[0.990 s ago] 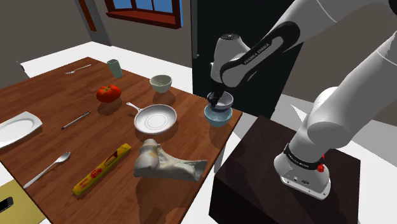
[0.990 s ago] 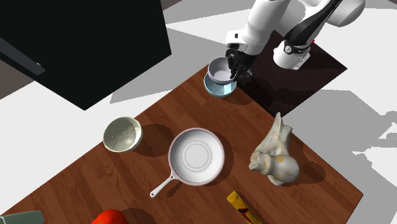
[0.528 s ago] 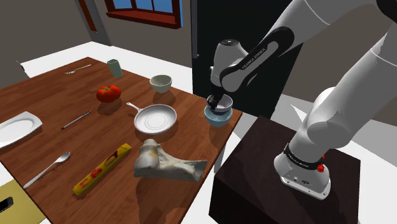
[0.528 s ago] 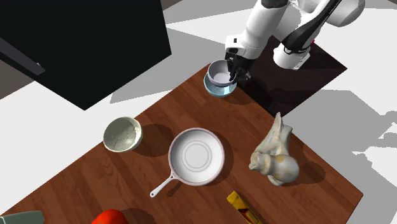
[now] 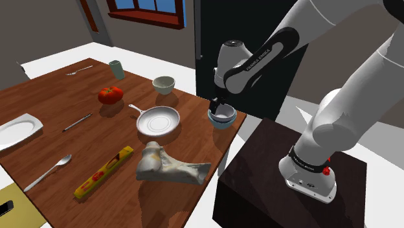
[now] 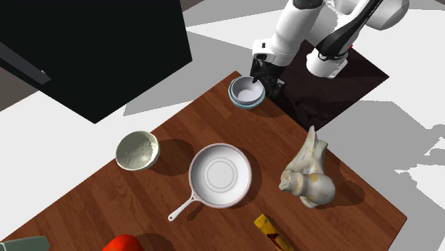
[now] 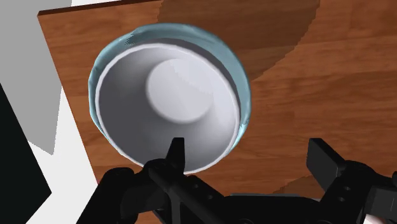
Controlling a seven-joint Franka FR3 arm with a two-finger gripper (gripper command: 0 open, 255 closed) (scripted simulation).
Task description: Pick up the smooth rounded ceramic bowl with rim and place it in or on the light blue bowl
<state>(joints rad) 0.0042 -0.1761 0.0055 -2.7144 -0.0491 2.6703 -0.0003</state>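
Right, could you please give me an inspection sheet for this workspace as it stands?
Surface: wooden table, nothing spilled.
Job's things: white bowl sits nested inside the light blue bowl, at the table corner by the stand.
Clutter: pan, pale bowl, figurine, tomato, cup, spoon, plate, yellow level; all apart from the two bowls.
Jaws: open, astride the white bowl's wall.
Cables: nothing seen.
Surroundings: window, black area beyond the table.
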